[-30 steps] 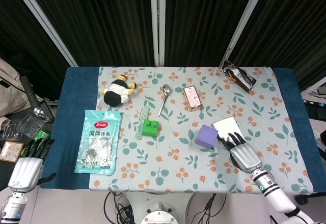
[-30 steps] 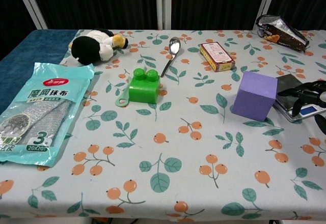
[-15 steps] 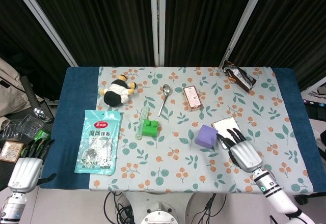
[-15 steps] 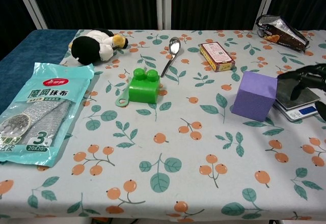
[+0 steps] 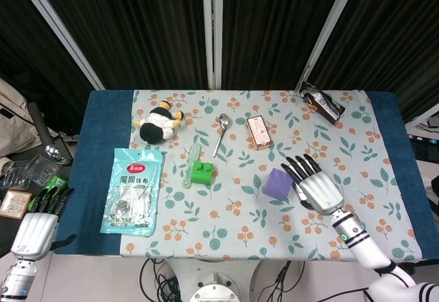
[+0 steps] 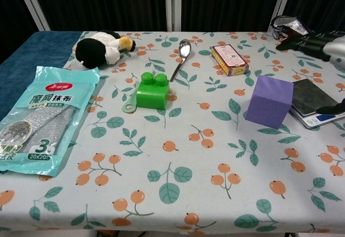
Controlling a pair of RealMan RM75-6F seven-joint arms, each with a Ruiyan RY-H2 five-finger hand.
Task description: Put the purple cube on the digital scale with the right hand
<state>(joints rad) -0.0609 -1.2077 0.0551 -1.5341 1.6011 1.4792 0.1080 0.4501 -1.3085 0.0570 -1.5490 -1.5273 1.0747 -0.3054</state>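
Note:
The purple cube (image 5: pixel 277 182) (image 6: pixel 269 100) sits on the floral cloth, right of centre. Just to its right lies the digital scale (image 6: pixel 311 101), nearly all hidden under my right hand in the head view. My right hand (image 5: pixel 314 185) (image 6: pixel 319 42) hovers above the scale with its fingers spread, holding nothing, its fingertips close to the cube's right side. My left hand (image 5: pixel 40 223) hangs off the table's left edge, fingers apart and empty.
A green block (image 5: pixel 203 172) on a light green tool, a spoon (image 5: pixel 221 131), a pink box (image 5: pixel 259 131), a plush toy (image 5: pixel 160 123), a teal cloth packet (image 5: pixel 132 191) and a snack bag (image 5: pixel 321 102) lie around the cloth.
My right hand has risen from the scale and moved up and toward the cube, fingers now spread. The cube, the scale and the left hand stayed put.

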